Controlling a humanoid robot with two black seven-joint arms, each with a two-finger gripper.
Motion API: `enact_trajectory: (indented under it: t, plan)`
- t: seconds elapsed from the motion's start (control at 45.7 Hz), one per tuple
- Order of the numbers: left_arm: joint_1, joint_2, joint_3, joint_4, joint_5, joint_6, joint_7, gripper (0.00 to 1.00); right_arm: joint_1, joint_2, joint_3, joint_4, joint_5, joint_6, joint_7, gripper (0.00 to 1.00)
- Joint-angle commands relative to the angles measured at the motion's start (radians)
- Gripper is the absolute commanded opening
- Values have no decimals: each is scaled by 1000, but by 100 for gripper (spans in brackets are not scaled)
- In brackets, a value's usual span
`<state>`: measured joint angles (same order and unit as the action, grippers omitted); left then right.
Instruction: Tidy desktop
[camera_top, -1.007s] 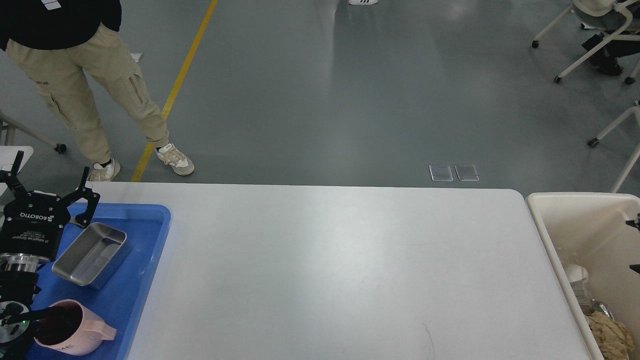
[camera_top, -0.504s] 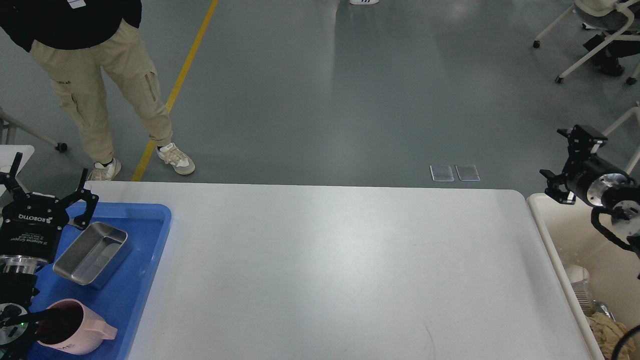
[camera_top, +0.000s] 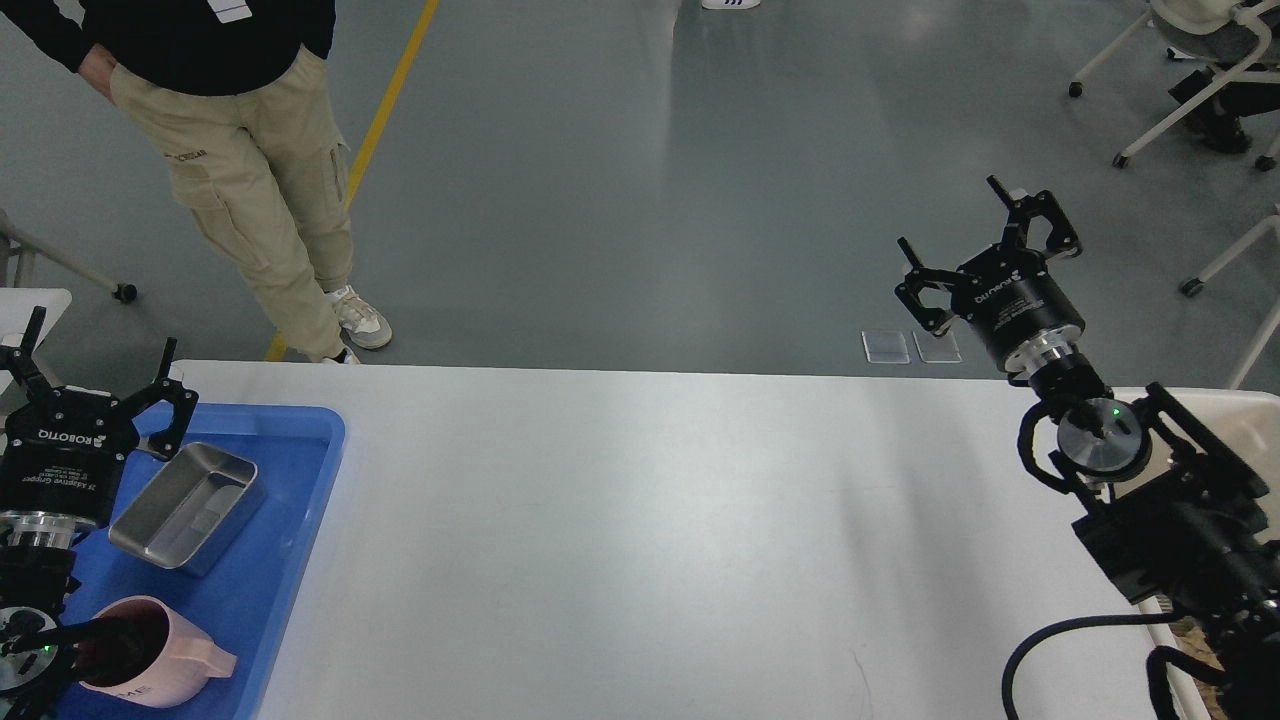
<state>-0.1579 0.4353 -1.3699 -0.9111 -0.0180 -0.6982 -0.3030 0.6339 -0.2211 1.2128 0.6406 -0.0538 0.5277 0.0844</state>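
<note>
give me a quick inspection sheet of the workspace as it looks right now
surface: desktop, white, bare across its middle.
job's things: blue tray on the desktop's left end holds a metal pan and a pink cup.
clutter: nothing seen loose on the desktop.
grippers: left gripper open, empty, above the tray's far left; right gripper open, empty, raised beyond the desktop's far right edge.
cables: black cable loops beside the right arm.
surroundings: person standing beyond the far left corner; cream bin at right, mostly hidden; office chairs far right.
</note>
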Motion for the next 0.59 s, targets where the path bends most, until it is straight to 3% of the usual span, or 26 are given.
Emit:
enact_trajectory:
  t: [0.0, 0.569]
  plan:
    - [0, -3, -2, 0, -2, 3, 2, 98, -63, 86, 59, 11, 0, 81, -5, 100]
    - [-15, -24, -20, 21, -27, 19, 22, 98, -252, 206, 68, 8, 0, 80, 6, 100]
